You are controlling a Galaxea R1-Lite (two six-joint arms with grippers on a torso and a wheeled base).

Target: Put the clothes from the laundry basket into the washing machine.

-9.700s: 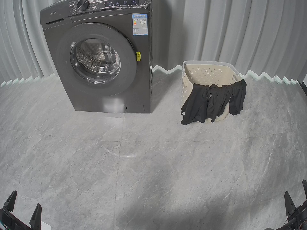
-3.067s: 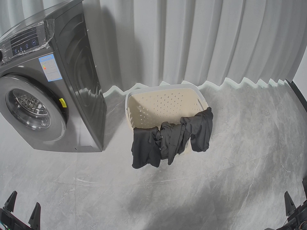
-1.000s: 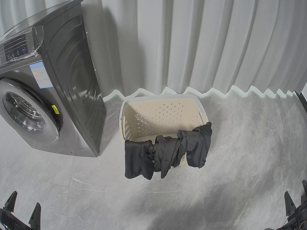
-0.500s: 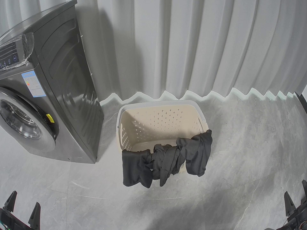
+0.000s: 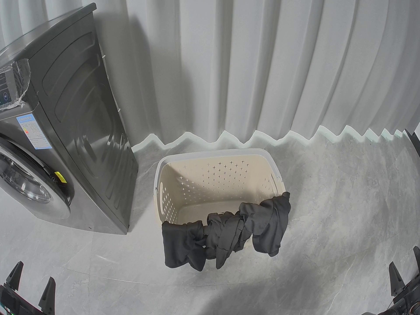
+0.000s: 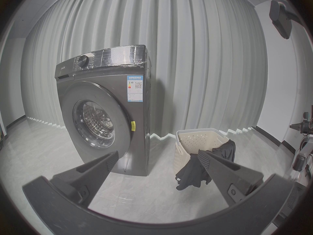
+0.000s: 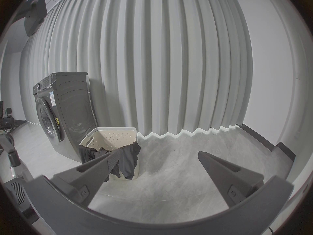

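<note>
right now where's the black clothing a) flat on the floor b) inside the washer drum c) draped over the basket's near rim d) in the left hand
c: the black clothing hangs over the near rim of the laundry basket, its ends dangling outside.

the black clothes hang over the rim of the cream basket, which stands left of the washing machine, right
Wrong side: the cream basket stands right of the washing machine, as the head view shows. The black clothes do hang over its rim.
</note>
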